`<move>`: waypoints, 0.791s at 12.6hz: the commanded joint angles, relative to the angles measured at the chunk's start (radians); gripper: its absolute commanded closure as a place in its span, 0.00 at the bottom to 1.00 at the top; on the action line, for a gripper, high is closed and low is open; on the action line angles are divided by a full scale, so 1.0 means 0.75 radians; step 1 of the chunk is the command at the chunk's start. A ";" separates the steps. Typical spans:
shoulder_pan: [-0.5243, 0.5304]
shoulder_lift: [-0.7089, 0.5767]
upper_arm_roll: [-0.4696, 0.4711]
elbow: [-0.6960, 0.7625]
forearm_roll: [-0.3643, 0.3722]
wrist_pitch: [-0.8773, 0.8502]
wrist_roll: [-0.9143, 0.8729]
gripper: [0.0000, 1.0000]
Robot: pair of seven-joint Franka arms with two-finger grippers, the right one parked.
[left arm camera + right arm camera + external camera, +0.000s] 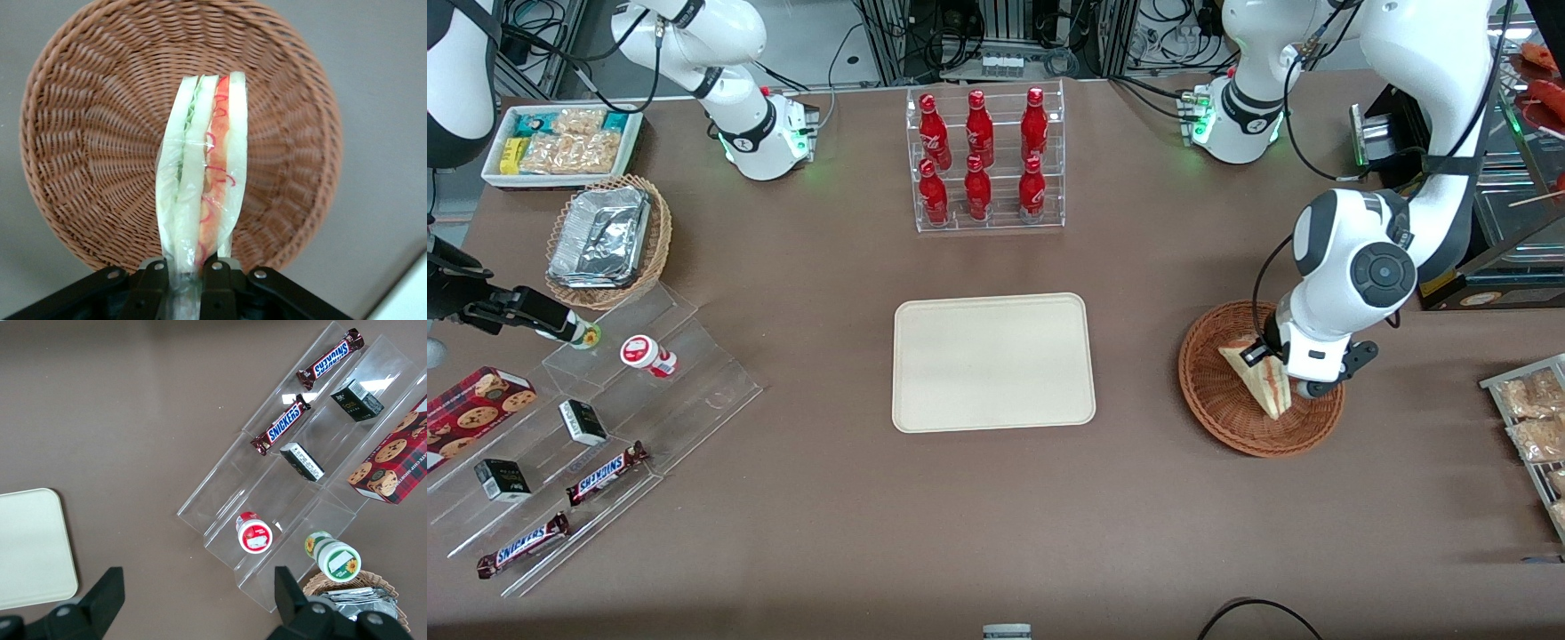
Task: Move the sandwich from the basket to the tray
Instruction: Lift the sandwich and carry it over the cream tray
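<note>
Wicker basket (1232, 418) under gripper (1279, 366), fingers clamped on sandwich (203, 173), its gripped corner hidden, tray (993, 362) apart.

I see the gripper (1279, 369) closed on the sandwich (1263, 376), a plastic-wrapped triangular wedge of white bread with green and red-orange filling, held on edge over the basket (1227, 400). The round reddish-brown wicker basket sits toward the working arm's end of the table, near the tray (993, 362), a flat cream rectangle with rounded corners, lying bare.
</note>
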 commanded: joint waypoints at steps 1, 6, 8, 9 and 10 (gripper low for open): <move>-0.030 -0.009 -0.064 0.083 0.004 -0.095 0.091 1.00; -0.195 0.093 -0.161 0.278 0.008 -0.243 0.101 1.00; -0.291 0.191 -0.159 0.382 0.008 -0.241 0.083 1.00; -0.332 0.232 -0.159 0.433 0.016 -0.241 0.083 1.00; -0.367 0.275 -0.161 0.486 0.038 -0.245 0.077 1.00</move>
